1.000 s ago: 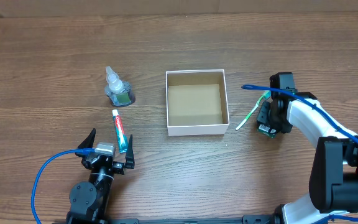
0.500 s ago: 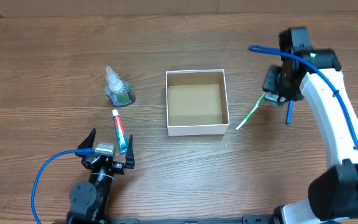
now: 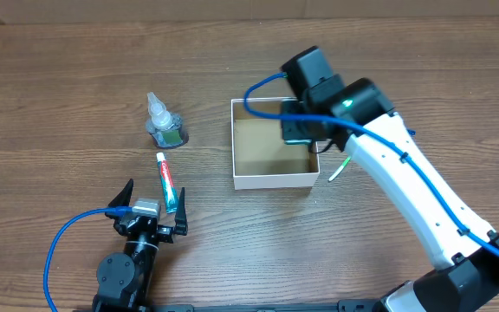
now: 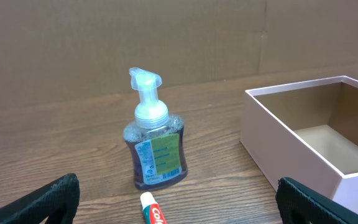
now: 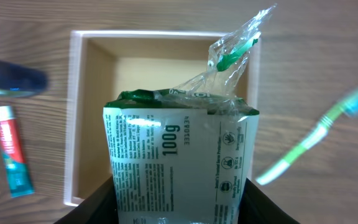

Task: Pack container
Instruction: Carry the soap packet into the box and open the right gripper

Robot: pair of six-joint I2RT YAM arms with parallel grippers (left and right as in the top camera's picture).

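I am in the carrying step. My right fingers are clamped on a crinkly pouch, one on each side of it, and I hold it over the container. The container sits open at about the middle of the bench. From my wrist the pouch covers much of the box's inside, and the brown floor showing past it looks bare. From overhead my own arm hides the pouch, so I cannot tell how high it hangs; probably well clear of the rim.

Next, as I judge it, I should lower it straight down until it rests on the floor, keeping its corners inside the walls. Only then should I let go and lift away. Its loose plastic top leans toward one corner and could catch on the rim.

My left fingers are spread wide and hold nothing, near the bench's front edge on the left. The toothpaste lies just beside them and the soap bottle is farther in. The toothbrush lies just beside the container's right wall. I would guess all three are to be packed after the pouch.
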